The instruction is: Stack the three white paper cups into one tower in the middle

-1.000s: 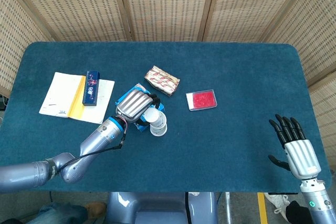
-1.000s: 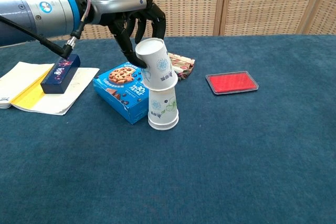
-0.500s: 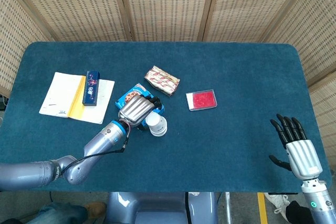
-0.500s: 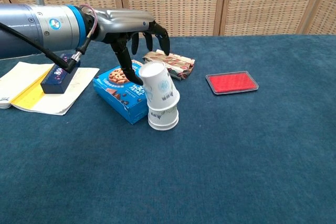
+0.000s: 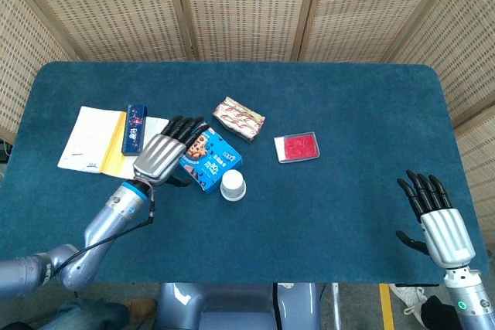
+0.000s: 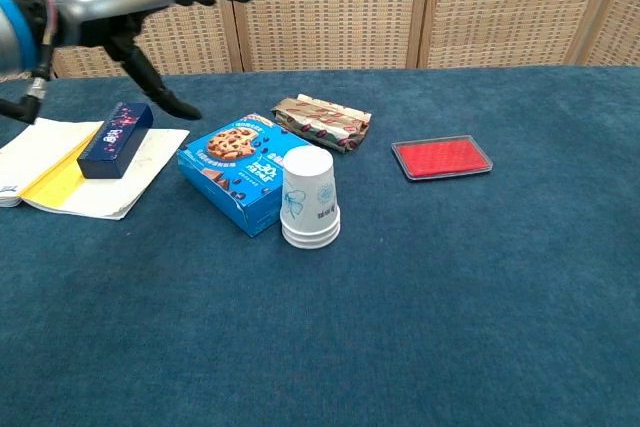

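Observation:
The white paper cups [image 5: 233,185] [image 6: 309,198] stand nested upside down as one short tower on the blue table, just right of a blue cookie box [image 5: 209,159] [image 6: 240,171]. My left hand [image 5: 164,155] [image 6: 135,7] is open, fingers spread, up and to the left of the tower and holding nothing. My right hand [image 5: 435,213] rests open near the table's front right corner, far from the cups; the chest view does not show it.
A red flat case [image 5: 296,147] [image 6: 441,157] lies right of the tower. A striped snack pack [image 5: 238,118] [image 6: 321,120] sits behind the cookie box. At the left, a dark blue bar [image 5: 135,128] [image 6: 116,138] lies on an open booklet [image 5: 97,143] [image 6: 60,168].
My left hand pushed the top cup down onto the stack, let it go, then drew back to the left and up. The tower is now shorter and stands alone.

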Tool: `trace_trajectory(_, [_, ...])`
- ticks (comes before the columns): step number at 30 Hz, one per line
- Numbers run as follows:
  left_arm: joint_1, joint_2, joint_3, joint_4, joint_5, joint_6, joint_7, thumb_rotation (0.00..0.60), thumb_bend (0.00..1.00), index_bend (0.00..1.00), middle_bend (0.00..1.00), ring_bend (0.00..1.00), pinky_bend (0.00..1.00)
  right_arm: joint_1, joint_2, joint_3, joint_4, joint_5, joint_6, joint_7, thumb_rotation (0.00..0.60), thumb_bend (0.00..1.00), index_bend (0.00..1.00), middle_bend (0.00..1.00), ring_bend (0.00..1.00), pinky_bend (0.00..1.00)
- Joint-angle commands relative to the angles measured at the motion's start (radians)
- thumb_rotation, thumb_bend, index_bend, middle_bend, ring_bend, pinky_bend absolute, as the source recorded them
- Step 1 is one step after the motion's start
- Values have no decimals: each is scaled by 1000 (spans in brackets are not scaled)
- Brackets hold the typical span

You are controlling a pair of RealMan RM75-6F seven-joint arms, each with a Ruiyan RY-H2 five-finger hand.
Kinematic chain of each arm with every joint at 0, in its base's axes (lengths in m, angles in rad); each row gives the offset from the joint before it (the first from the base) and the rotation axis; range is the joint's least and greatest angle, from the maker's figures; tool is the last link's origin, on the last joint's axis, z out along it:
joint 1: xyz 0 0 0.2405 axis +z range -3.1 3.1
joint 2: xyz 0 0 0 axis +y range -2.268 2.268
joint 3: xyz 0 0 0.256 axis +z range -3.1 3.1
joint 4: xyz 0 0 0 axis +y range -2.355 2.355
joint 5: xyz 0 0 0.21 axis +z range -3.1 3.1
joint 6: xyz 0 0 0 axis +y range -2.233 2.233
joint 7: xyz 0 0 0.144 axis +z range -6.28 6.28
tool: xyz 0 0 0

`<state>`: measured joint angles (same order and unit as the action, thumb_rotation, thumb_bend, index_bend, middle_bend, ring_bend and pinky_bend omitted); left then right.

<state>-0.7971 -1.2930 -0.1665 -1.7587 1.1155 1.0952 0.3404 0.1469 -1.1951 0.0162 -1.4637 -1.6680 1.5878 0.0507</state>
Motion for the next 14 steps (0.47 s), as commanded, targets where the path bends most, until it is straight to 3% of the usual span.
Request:
trace_trajectory(1, [275, 84, 142, -52, 96, 317, -23, 600, 0, 0, 0, 0, 0, -4, 0, 4, -1, 2, 4, -6, 600, 0, 2, 0, 0, 0])
trace_trajectory(5, [420, 101, 203, -23, 143, 453, -120, 600, 0, 0, 0, 0, 0, -9, 4, 9, -1, 5, 12, -10, 600, 0, 0, 0, 0, 0])
trace_trajectory(9, [524, 112, 259, 41, 191, 511, -202, 600, 0, 0, 0, 0, 0, -20, 16, 9, -19, 23, 2, -56, 600, 0, 0, 0, 0, 0])
trace_trajectory(14, [570, 105, 262, 107, 213, 511, -284, 600, 0, 0, 0, 0, 0, -36, 37, 11, -82, 64, -16, -139, 600, 0, 0, 0, 0, 0])
